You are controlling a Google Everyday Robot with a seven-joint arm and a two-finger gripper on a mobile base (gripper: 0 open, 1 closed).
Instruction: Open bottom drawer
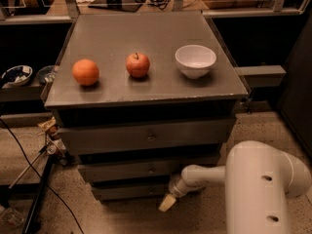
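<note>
On the grey surface (146, 28), an orange (86, 72) sits at the left, an apple (138, 65) in the middle and a white bowl (195, 61) at the right. Below, the bottom drawer (129, 191) is the lowest of three fronts. The claw (167, 203) hangs low at its right end; I cannot tell whether it is wide or narrow.

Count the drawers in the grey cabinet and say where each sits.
3, stacked under the cabinet top: the top drawer, the middle drawer beneath it, and the bottom drawer nearest the floor. The gripper hangs low by the bottom drawer's front. None seems hidden.
</note>
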